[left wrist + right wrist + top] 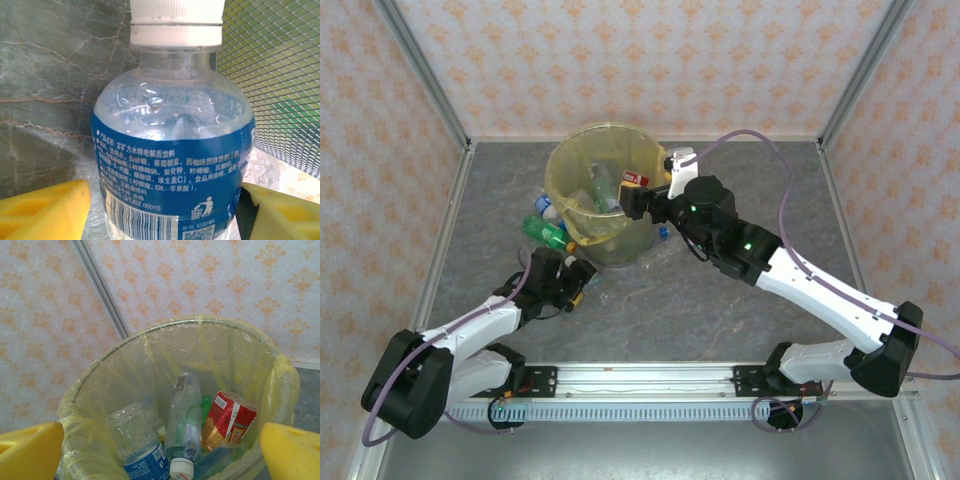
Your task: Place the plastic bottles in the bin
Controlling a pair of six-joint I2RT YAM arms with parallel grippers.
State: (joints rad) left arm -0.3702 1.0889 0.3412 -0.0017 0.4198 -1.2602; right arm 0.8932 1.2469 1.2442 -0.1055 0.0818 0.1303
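A clear bottle [170, 150] with a blue label and a white cap lies on the table between my left gripper's [165, 215] yellow fingers, cap towards the bin [280, 75]. The right pad touches it and a thin gap shows at the left finger. The left gripper [578, 283] sits low in front of the bin [560, 160]. My right gripper [638, 200] hangs open over the bin's right rim with nothing in it. Inside the bin [200, 322] lie a blue-labelled bottle [137, 450], a white-capped clear bottle [185, 425] and a red and gold packet.
A green bottle [548, 232] and a blue-capped clear bottle [542, 205] lie against the bin's left side. Another clear bottle [655, 255] lies at its front right. Metal posts and patterned walls close in the grey table [720, 300].
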